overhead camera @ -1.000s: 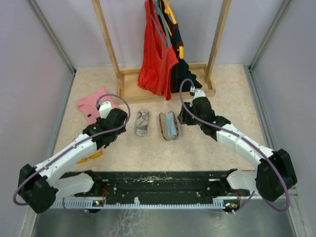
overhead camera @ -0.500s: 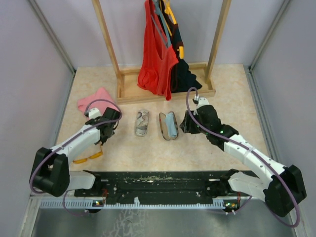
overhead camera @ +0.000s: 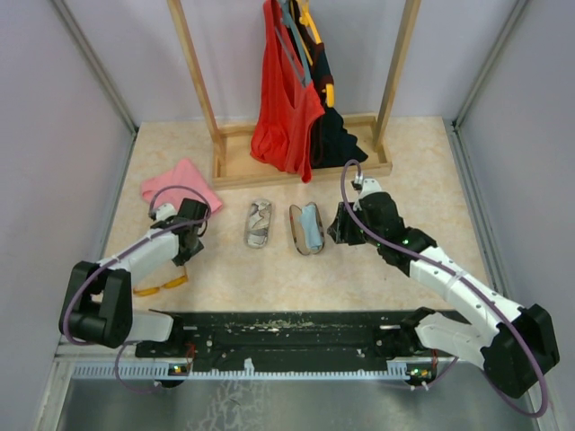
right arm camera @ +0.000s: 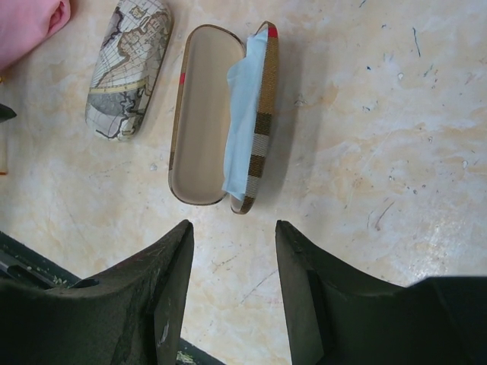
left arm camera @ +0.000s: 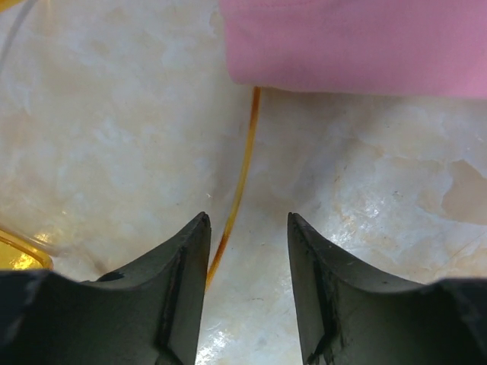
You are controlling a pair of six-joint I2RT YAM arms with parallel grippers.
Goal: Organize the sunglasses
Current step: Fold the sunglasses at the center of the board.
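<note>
The left gripper [left arm camera: 247,220] is standing with its jaws partly open and gripping nothing. The sunglasses [left arm camera: 242,163], a pair with a thin orange-red frame, are lying on the pale marbled table [left arm camera: 114,129]. One slim arm is running between the jaws, closer to the left finger, and an amber lens is showing just outside that finger. A pink folded cloth [left arm camera: 358,46] is lying straight ahead of the jaws, covering the arm's far end.

The right gripper [right arm camera: 233,228] is hovering half open and empty. Ahead of its jaws, a brown checked oblong case [right arm camera: 199,114] is lying open with a light blue cloth [right arm camera: 242,129] inside. A closed map-printed case [right arm camera: 129,68] is lying further left.
</note>
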